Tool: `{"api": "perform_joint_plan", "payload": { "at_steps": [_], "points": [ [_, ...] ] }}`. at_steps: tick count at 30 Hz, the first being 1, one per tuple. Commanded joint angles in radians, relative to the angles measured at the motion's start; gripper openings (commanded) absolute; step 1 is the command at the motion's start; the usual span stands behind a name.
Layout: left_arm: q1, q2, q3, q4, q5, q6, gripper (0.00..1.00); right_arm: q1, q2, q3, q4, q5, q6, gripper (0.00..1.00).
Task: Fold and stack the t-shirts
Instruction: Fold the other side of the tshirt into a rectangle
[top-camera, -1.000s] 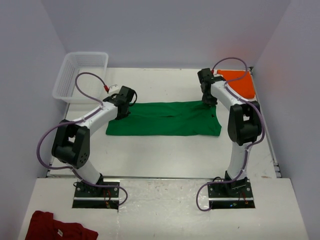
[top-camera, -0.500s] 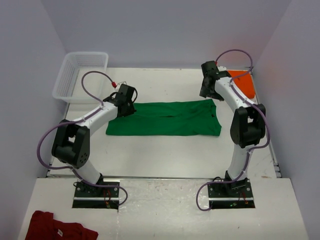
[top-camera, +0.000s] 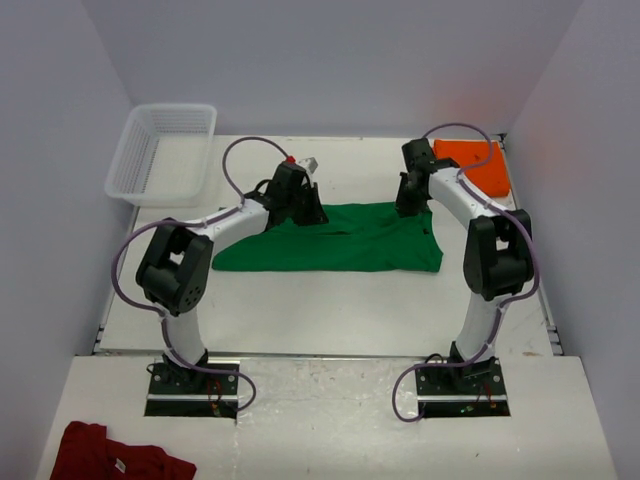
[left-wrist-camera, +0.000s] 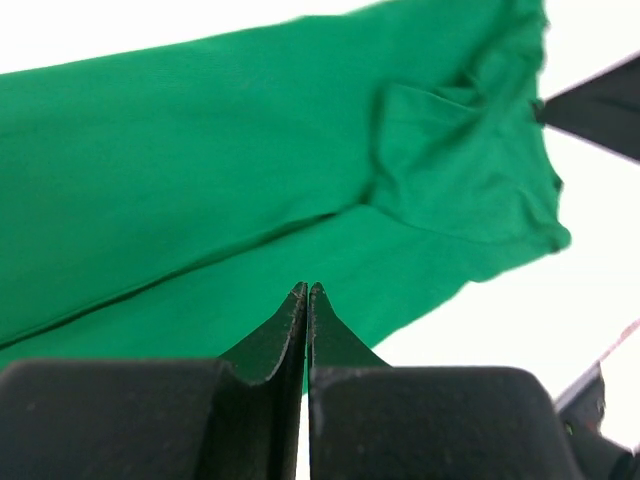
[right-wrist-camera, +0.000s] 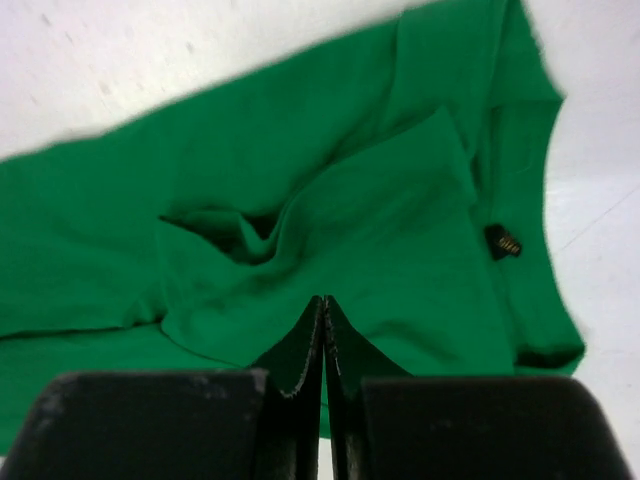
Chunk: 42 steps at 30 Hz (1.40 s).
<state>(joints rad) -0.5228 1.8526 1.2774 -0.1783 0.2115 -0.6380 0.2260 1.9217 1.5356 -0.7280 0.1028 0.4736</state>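
The green t-shirt (top-camera: 330, 240) lies folded into a long band across the middle of the table. It fills the left wrist view (left-wrist-camera: 250, 170) and the right wrist view (right-wrist-camera: 350, 220), where a small black tag (right-wrist-camera: 503, 242) shows near its collar. The orange t-shirt (top-camera: 477, 166) sits folded at the back right corner. My left gripper (top-camera: 310, 211) (left-wrist-camera: 307, 289) hovers over the band's far edge near its middle, shut with nothing between its fingers. My right gripper (top-camera: 408, 203) (right-wrist-camera: 324, 300) is over the band's far right end, also shut and empty.
A white plastic basket (top-camera: 160, 150) stands at the back left. A dark red garment (top-camera: 115, 455) lies on the front ledge at the left, beside the arm bases. Walls close the table in on the left, the back and the right.
My left arm has swung right along the green shirt's far edge, from its left end to its middle, and its jaws have shut. My right gripper lifted off the shirt's corner and came back down.
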Motion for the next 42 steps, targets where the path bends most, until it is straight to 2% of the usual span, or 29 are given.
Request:
{"api": "perform_joint_plan", "payload": {
  "at_steps": [1,6,8,10,13,15,17,22,26,30,42],
  "points": [
    [-0.017,0.048,0.056,0.072,0.141,0.063,0.00,-0.004,-0.052,-0.101,0.064,-0.092,0.049,0.00],
    [-0.048,0.112,0.109,0.079,0.212,0.092,0.00,-0.002,-0.202,-0.302,0.156,-0.009,0.106,0.01],
    [-0.060,0.147,0.138,0.079,0.223,0.087,0.00,-0.002,-0.250,-0.331,0.119,0.000,0.118,0.01],
    [-0.066,0.172,0.163,0.066,0.223,0.080,0.00,0.009,-0.309,-0.376,0.095,0.004,0.129,0.06],
    [-0.071,0.195,0.171,0.034,0.159,0.070,0.00,0.015,-0.415,-0.478,0.120,0.074,0.148,0.28],
    [-0.072,0.191,0.159,-0.002,0.061,0.058,0.00,0.015,-0.487,-0.496,0.101,0.124,0.148,0.49],
    [-0.072,0.191,0.151,-0.016,0.029,0.054,0.00,0.013,-0.498,-0.488,0.067,0.149,0.155,0.54],
    [-0.065,0.214,0.149,-0.085,-0.021,0.051,0.00,0.004,-0.478,-0.502,0.022,0.164,0.200,0.53],
    [-0.028,0.203,0.074,-0.049,0.003,0.032,0.00,-0.007,-0.486,-0.517,0.030,0.189,0.197,0.52],
    [0.009,0.206,0.039,-0.036,0.025,0.032,0.00,-0.034,-0.506,-0.546,0.056,0.133,0.189,0.52],
    [0.063,0.209,0.008,-0.027,0.034,0.043,0.00,-0.040,-0.412,-0.560,0.099,0.090,0.157,0.52]
  ]
}}
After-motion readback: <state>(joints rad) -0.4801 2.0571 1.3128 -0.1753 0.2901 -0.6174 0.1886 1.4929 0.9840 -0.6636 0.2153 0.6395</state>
